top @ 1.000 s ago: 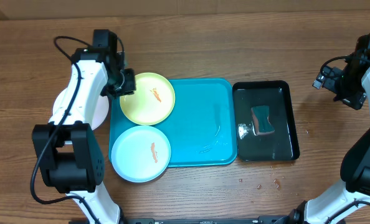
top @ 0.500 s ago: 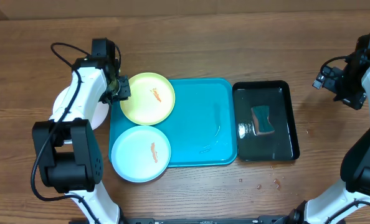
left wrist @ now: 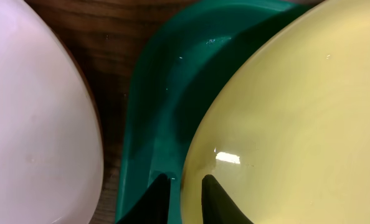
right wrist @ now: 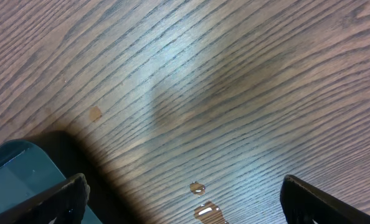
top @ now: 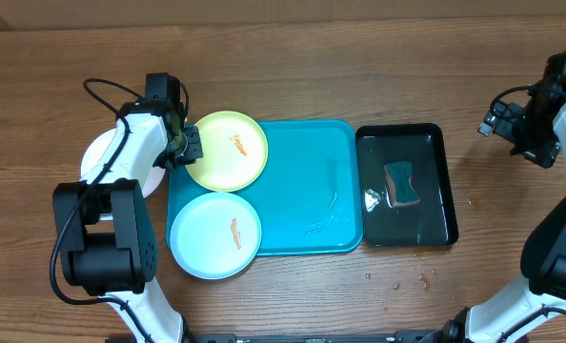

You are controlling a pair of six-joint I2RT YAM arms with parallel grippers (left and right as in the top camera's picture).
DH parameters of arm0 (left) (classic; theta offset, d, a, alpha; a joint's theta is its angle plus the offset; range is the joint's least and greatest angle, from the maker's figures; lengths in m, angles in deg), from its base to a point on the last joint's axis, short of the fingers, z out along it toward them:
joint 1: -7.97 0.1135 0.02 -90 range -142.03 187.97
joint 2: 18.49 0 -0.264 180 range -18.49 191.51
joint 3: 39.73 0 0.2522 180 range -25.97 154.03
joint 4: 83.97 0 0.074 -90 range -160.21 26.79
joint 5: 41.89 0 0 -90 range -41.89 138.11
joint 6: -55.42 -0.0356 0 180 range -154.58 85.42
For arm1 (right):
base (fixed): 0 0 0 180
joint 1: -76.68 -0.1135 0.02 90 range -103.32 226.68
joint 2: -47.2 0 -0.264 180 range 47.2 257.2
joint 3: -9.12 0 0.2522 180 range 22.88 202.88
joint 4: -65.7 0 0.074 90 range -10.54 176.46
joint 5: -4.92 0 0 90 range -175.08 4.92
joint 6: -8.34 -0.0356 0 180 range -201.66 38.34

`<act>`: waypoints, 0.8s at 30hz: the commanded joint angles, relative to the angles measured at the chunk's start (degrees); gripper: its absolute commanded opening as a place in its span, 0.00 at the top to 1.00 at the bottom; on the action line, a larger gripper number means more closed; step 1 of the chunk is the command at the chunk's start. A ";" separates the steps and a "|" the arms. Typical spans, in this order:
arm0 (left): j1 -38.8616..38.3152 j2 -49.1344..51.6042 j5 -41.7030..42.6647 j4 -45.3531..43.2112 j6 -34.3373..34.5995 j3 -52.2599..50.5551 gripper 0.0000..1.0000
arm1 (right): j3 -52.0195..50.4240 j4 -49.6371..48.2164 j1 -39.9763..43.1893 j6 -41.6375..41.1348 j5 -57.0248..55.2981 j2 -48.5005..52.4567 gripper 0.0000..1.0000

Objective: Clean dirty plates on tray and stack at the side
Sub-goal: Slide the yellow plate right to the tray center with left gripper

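Upper left of the overhead frame: my left gripper [left wrist: 185,182] straddles the left rim of the yellow-green plate [top: 228,151]. The plate sits in the top left corner of the turquoise tray [top: 307,181], its orange smear [top: 237,145] uncleaned. The jaws stand narrowly apart about the rim; I cannot tell whether they bite. I judge a firm pinch must come first, then a level lift clear of the light blue plate [top: 214,233] below. The right gripper [right wrist: 184,183] hangs spread wide over the table [right wrist: 235,74], far right, away from the sponge [top: 402,183] in the black tray [top: 435,205].
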 commanded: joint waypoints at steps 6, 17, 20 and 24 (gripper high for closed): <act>-0.13 0.61 0.31 -0.90 1.09 -1.20 0.84 | 1.27 -0.17 0.11 0.02 0.07 -1.20 0.00; -0.15 0.61 4.85 -2.34 1.29 -2.25 0.96 | 1.27 -0.20 0.11 0.02 0.07 -1.20 0.00; -0.17 0.61 8.15 -2.38 1.29 -2.25 0.96 | 1.27 -0.17 0.11 0.02 0.07 -1.20 0.00; -0.61 0.61 12.57 -2.08 1.29 -2.25 0.96 | 1.27 -0.20 0.11 0.02 0.09 -1.20 0.00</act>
